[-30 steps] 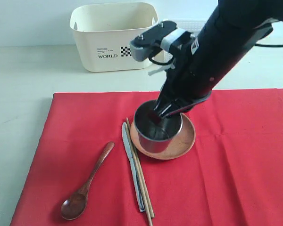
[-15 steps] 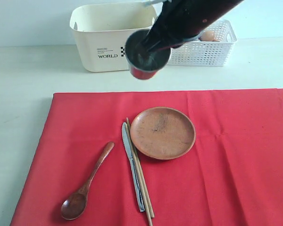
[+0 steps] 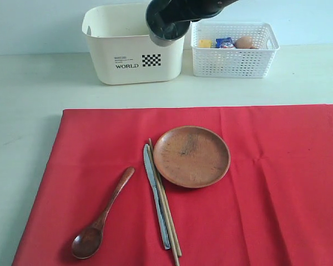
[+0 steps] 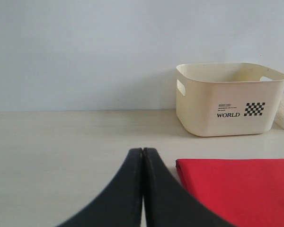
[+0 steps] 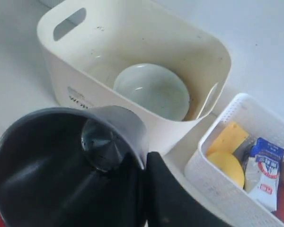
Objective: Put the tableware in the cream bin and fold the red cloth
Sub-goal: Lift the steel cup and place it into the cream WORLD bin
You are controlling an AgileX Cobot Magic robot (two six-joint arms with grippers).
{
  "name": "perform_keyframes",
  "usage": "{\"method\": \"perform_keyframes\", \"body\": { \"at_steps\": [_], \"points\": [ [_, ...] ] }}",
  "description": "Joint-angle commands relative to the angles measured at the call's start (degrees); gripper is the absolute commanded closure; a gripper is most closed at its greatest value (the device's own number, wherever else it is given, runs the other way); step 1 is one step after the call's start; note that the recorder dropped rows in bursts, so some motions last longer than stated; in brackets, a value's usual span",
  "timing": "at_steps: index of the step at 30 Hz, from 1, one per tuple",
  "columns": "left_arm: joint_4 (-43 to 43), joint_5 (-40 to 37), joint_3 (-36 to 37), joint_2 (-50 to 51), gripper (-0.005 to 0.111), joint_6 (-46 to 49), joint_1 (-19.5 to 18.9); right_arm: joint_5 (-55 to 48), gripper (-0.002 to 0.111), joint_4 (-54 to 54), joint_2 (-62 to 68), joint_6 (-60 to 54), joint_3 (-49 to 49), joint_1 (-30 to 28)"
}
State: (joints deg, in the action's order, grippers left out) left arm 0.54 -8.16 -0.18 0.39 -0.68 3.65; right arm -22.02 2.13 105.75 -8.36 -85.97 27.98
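The right claw (image 5: 143,163) is clamped on the wall of the steel cup (image 3: 165,25), one finger inside the cup and one outside. It holds the cup up in the air with its open mouth tipped toward the wrist camera. The cream bin (image 3: 116,41) sits just below and beside this claw, and the cup is seen against the bin's rim on the side nearest the white lattice basket (image 3: 233,55). Whether the cup is fully over the opening cannot be told. Down inside the bin, under the claw, lies the pale green-white bowl (image 5: 151,91). The basket stands close on the claw's other side, holding a cheese wedge (image 5: 229,137), a milk carton (image 5: 265,172) and an egg (image 3: 244,42).

Well away from the right claw, the red cloth (image 3: 266,210) lies spread flat on the tabletop (image 3: 28,94). On it are the round brown plate (image 3: 191,156), the silver knife (image 3: 155,199) and wooden chopsticks (image 3: 169,221) side by side just beside the plate, and the dark wooden spoon (image 3: 102,216) a little apart from them.

The left claw (image 4: 142,153) is closed with its fingers pressed together, holding nothing, well above the bare tabletop. A corner of the cloth lies just beside it, and the bin stands farther ahead.
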Motion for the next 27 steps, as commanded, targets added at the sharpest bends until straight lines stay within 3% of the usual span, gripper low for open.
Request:
{"method": "perform_keyframes", "body": {
  "at_steps": [1, 16, 27],
  "points": [
    [0.7, 0.1, 0.2, -0.4, 0.106, -0.2, 0.5, 4.8, 0.108, -0.5, 5.2, 0.1, -5.3, -2.2],
    [0.7, 0.1, 0.2, -0.4, 0.106, -0.2, 0.5, 5.4, 0.108, -2.1, 22.8, 0.1, -26.4, -5.4],
    [0.7, 0.1, 0.2, -0.4, 0.106, -0.2, 0.5, 5.3, 0.108, -2.1, 29.4, -0.2, -32.8, -5.5]
  ]
}}
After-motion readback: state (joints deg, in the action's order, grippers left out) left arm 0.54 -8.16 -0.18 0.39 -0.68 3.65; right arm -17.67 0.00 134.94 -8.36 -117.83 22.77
